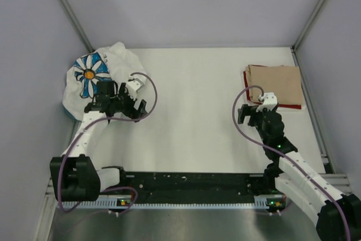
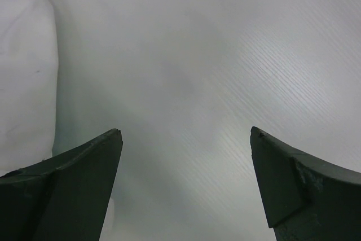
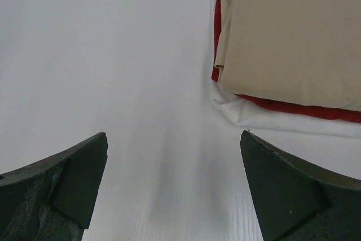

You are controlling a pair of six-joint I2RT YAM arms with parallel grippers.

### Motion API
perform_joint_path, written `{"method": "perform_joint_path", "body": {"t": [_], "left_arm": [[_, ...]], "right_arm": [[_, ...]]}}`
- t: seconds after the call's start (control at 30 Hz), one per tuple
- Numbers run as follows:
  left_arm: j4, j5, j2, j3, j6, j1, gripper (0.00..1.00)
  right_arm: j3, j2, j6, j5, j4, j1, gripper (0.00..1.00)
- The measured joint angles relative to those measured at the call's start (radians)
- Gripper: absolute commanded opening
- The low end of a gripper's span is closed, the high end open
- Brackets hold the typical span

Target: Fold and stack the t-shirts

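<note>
left jaws, right jaws released; daisy shirt (image 1: 92, 76) hugs table's (image 1: 192, 114) left edge, tan shirt (image 1: 279, 83) far right.

1. Top view: high at the near edge, looking down over the whole flat white desk (image 1: 192, 117).
2. Left wrist view: close over it, sharing the crumpled white daisy-printed cloth shirt (image 1: 93, 77).
3. Right wrist view: equally close, sharing the folded tan cloth shirt (image 3: 293, 32).

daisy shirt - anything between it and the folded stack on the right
Nothing visible. Only bare table lies between the daisy shirt and the stack. The right gripper sits open just in front of the stack, beside the path rather than across it.
</note>
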Motion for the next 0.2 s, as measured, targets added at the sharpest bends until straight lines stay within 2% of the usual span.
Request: {"method": "perform_joint_path", "body": {"t": [0.2], "left_arm": [[-0.003,0.007,0.0,0.0,0.015,0.008,0.99]], "right_arm": [[0.0,0.0,0.04,0.093,0.0,0.0,0.99]]}}
